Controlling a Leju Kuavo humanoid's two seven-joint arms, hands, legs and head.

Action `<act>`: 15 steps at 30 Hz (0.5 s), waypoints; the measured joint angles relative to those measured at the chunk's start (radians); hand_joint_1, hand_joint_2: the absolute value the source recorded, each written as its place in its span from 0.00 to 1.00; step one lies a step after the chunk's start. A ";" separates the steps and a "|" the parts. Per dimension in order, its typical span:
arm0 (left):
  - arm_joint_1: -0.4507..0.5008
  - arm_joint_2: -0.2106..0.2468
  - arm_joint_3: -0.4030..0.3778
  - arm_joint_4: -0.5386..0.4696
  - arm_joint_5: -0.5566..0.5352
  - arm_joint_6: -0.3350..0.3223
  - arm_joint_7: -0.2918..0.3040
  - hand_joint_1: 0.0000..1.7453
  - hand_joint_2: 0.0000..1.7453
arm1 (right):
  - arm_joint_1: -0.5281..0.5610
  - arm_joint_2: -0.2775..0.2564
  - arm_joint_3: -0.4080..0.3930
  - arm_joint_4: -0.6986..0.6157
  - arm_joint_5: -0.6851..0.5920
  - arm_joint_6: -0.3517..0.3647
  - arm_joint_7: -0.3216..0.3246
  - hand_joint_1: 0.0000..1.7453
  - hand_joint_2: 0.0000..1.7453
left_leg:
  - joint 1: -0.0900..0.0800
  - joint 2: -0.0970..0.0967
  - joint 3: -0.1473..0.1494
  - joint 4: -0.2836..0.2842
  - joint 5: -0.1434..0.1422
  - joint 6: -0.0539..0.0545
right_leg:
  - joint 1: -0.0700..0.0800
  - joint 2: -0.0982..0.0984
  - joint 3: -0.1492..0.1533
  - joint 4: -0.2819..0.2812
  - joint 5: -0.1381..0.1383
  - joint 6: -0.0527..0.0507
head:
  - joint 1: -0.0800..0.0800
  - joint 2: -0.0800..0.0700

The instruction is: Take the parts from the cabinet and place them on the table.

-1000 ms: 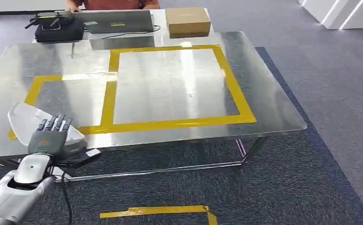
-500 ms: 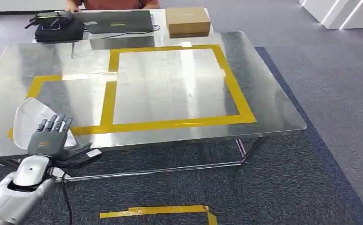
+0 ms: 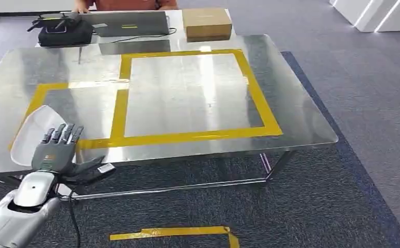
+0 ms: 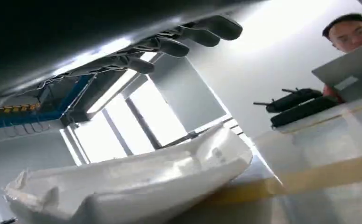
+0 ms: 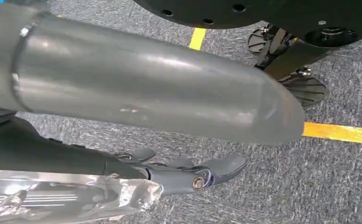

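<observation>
A white moulded part (image 3: pixel 34 129) lies at the front left corner of the steel table (image 3: pixel 301 119), on the yellow tape. My left hand (image 3: pixel 53 151) holds it from the near side, fingers stretched up over it and thumb (image 3: pixel 90 167) out to the right below the table edge. In the left wrist view the white part (image 4: pixel 132 184) rests on the table edge, with my dark fingers (image 4: pixel 169 45) spread beyond it. My right hand (image 5: pixel 188 175) hangs over the carpet, fingers loosely out and nothing between them and the thumb.
Yellow tape marks a large rectangle (image 3: pixel 187 137) on the table. At its far edge stand a laptop (image 3: pixel 128 23), a black bag (image 3: pixel 63 32) and a cardboard box (image 3: pixel 206 23), with a person behind them. More yellow tape (image 3: pixel 172 232) lies on the carpet.
The white part has tipped up and turned slightly toward the table's left edge under my left hand. The hand itself has barely shifted.
</observation>
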 joint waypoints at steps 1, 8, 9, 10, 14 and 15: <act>0.000 0.000 -0.009 -0.014 -0.006 0.001 -0.005 0.00 0.00 | 0.000 0.000 0.000 0.001 0.000 -0.001 -0.002 0.00 0.00 | 0.000 0.000 0.000 0.000 0.000 0.000 | 0.000 0.000 0.000 0.000 0.000 0.000 | 0.000 0.000; -0.002 -0.008 -0.092 -0.106 -0.049 0.002 -0.021 0.00 0.00 | 0.000 0.002 0.000 0.006 0.000 -0.015 -0.024 0.00 0.00 | -0.006 -0.001 -0.002 0.009 -0.004 0.011 | -0.007 -0.001 0.001 -0.008 0.006 0.010 | 0.000 0.000; -0.003 -0.009 -0.102 -0.117 -0.051 0.003 -0.021 0.00 0.00 | -0.001 0.003 0.000 0.008 0.000 -0.019 -0.027 0.00 0.00 | -0.007 -0.001 -0.003 0.004 -0.002 0.018 | -0.008 -0.002 0.002 -0.012 0.008 0.013 | -0.002 0.000; -0.005 -0.010 -0.113 -0.133 -0.057 0.004 -0.023 0.00 0.00 | -0.004 0.003 0.000 0.011 0.000 -0.024 -0.031 0.00 0.00 | -0.007 -0.003 0.004 -0.017 0.007 0.027 | -0.005 -0.006 0.009 -0.020 0.011 0.019 | -0.001 0.000; -0.015 -0.023 -0.168 -0.163 -0.064 0.007 -0.029 0.00 0.00 | -0.006 0.004 0.001 0.022 0.003 -0.038 -0.035 0.00 0.00 | 0.004 -0.013 0.027 -0.060 0.030 0.038 | -0.009 0.010 -0.084 0.157 -0.085 0.024 | 0.006 0.000; -0.011 -0.024 -0.182 -0.166 -0.065 0.007 -0.029 0.00 0.00 | -0.005 0.004 0.001 0.026 0.003 -0.043 -0.041 0.00 0.00 | 0.003 -0.018 0.026 -0.060 0.030 0.037 | -0.011 0.010 -0.128 0.239 -0.113 0.029 | 0.005 0.000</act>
